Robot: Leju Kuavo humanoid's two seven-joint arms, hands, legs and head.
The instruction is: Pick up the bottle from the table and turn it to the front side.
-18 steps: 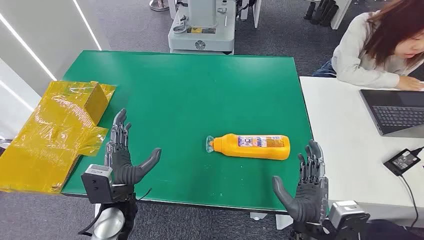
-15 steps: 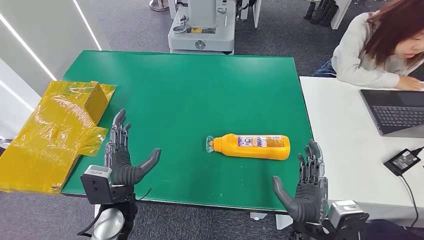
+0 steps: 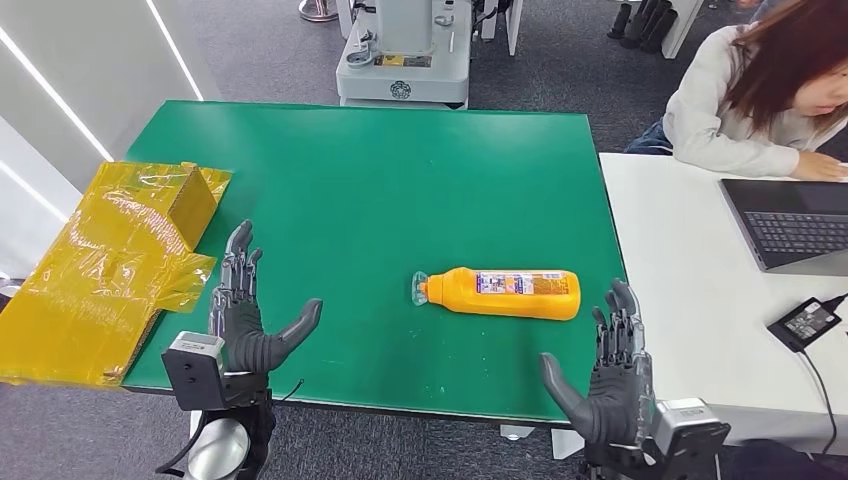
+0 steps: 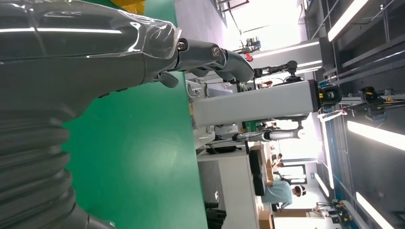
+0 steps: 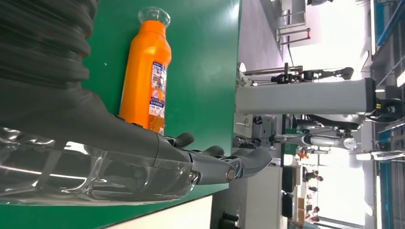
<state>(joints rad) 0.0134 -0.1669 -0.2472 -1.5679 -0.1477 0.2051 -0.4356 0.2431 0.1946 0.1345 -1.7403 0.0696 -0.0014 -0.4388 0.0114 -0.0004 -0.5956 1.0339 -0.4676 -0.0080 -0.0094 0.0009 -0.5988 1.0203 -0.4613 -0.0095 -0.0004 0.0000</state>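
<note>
Bottle [image 3: 500, 293], orange, lies on its side on the green bench [image 3: 370, 190], toward the robot's right and near the front edge. Its long axis runs across the bench from left to right, the clear cap pointing to the robot's left and the flat base to the right; a label faces up. The left hand [image 3: 245, 315] hovers at the front left edge, fingers spread, holding nothing, well apart from the bottle. The right hand [image 3: 608, 375] is at the front right corner, near the base, also spread and empty. Yellow wrapping [image 3: 110, 265] lies at the left edge
</note>
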